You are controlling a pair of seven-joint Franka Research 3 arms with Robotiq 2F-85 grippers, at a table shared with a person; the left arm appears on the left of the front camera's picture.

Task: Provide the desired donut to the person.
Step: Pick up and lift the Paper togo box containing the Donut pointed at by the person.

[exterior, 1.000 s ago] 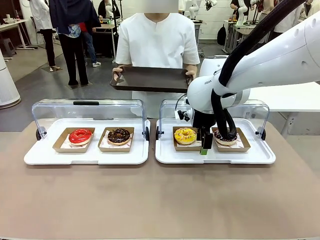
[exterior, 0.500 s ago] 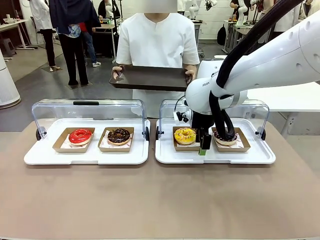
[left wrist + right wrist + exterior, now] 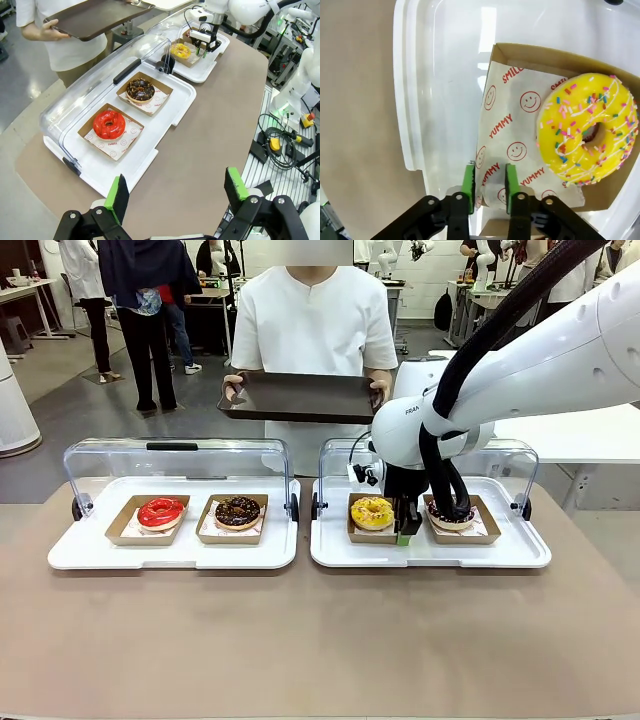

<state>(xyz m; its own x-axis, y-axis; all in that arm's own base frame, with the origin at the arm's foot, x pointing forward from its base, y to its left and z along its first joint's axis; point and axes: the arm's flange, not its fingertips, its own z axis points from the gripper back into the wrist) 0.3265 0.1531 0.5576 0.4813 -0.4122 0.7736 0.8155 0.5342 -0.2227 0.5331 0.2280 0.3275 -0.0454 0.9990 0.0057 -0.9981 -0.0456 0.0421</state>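
A yellow sprinkled donut [image 3: 372, 511] [image 3: 590, 130] lies in a cardboard box [image 3: 545, 55] on smiley-print paper, in the right white tray [image 3: 430, 555]. My right gripper [image 3: 404, 530] [image 3: 490, 181] stands at that box's right end, its green pads nearly together and pinching the box's edge. The person [image 3: 315, 330] in a white top stands across the table holding out a dark brown serving tray [image 3: 300, 397] with both hands. My left gripper [image 3: 176, 192] hangs open, high above the table's left end, with nothing between its fingers.
The left white tray [image 3: 170, 555] holds a red donut [image 3: 161, 511] and a chocolate donut [image 3: 238, 510], each in a box. A dark-frosted donut [image 3: 455, 512] sits right of my right gripper, partly behind its cable. Both clear lids [image 3: 180, 455] are swung open at the back.
My right gripper has moved slightly left and down onto the yellow donut's box and shut on its edge. The person has barely moved.
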